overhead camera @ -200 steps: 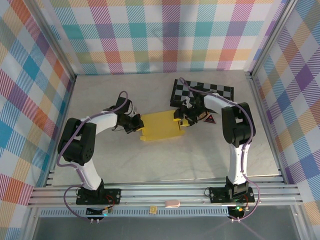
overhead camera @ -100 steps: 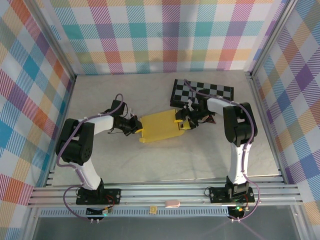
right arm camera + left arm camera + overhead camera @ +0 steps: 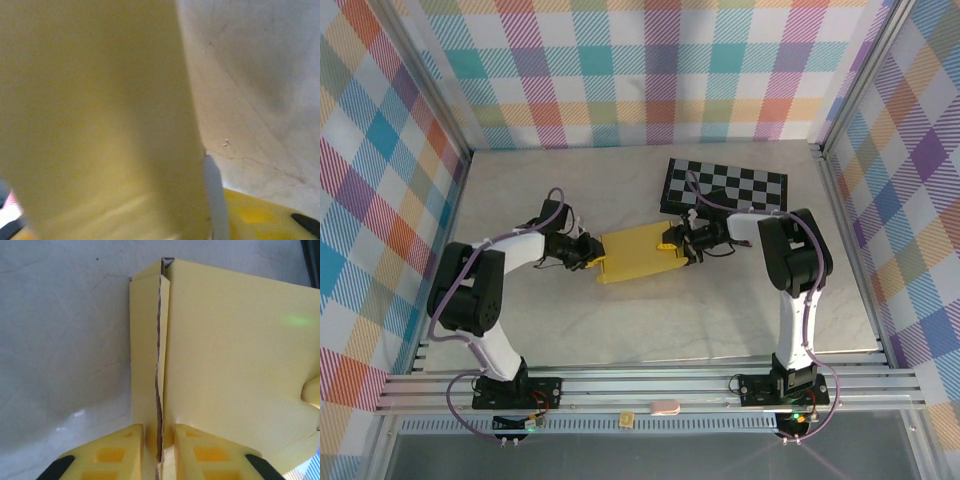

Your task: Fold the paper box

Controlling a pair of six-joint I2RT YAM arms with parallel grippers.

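The paper box point(image 3: 638, 255), beside the checkered board point(image 3: 725, 185), its wall between the left gripper's opening fingers, the right gripper point(image 3: 685, 243) unreadable, could spring open if that pinch slips.

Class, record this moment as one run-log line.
left gripper: opening around paper box side wall | right gripper: at opposite edge, grip unclear

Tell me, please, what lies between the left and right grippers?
The paper box fills that stretch in the top view, the left gripper at one edge and the right gripper at the other.
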